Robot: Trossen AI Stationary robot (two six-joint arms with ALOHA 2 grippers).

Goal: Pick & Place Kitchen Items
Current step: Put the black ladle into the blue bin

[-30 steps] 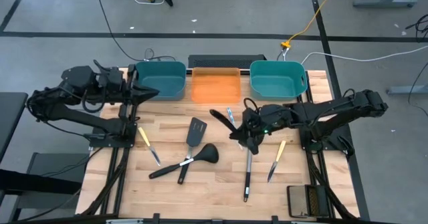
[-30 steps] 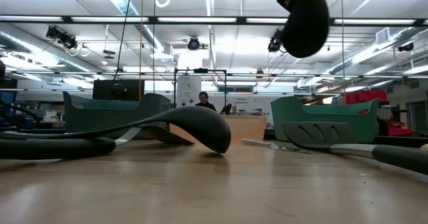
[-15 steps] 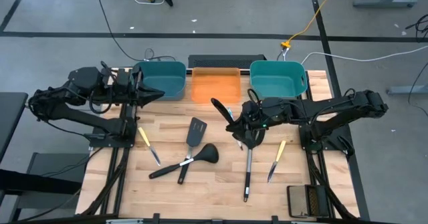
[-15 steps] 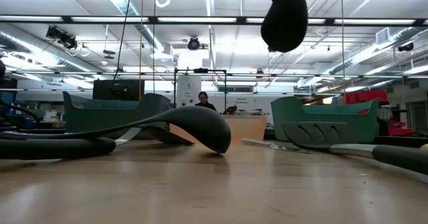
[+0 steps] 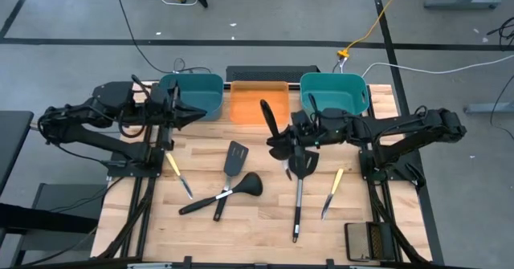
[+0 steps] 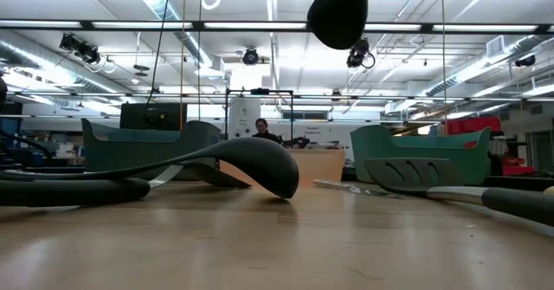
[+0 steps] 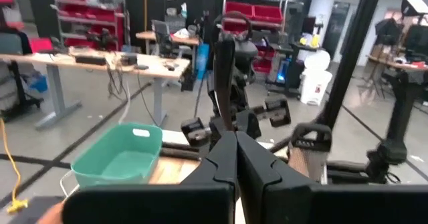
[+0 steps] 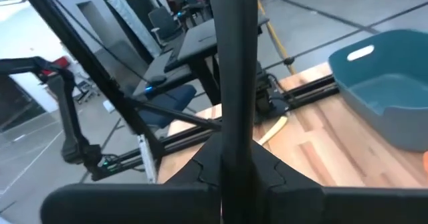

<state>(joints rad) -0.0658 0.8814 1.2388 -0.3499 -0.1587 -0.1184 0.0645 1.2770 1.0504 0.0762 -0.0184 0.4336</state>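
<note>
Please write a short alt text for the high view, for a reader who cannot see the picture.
Seen from above, the right gripper holds a black ladle lifted near the orange bin. The left gripper waits shut by a teal bin; spatulas and knives lie on the wooden table.

We see two matte-black jointed arms, left arm point(image 5: 80, 124) and right arm point(image 5: 401, 131), boxy links, thin black cables looping along them

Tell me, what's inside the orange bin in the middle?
The orange bin looks empty where its floor shows. The black ladle held by the right gripper hangs over one corner, so that spot is hidden.
</note>
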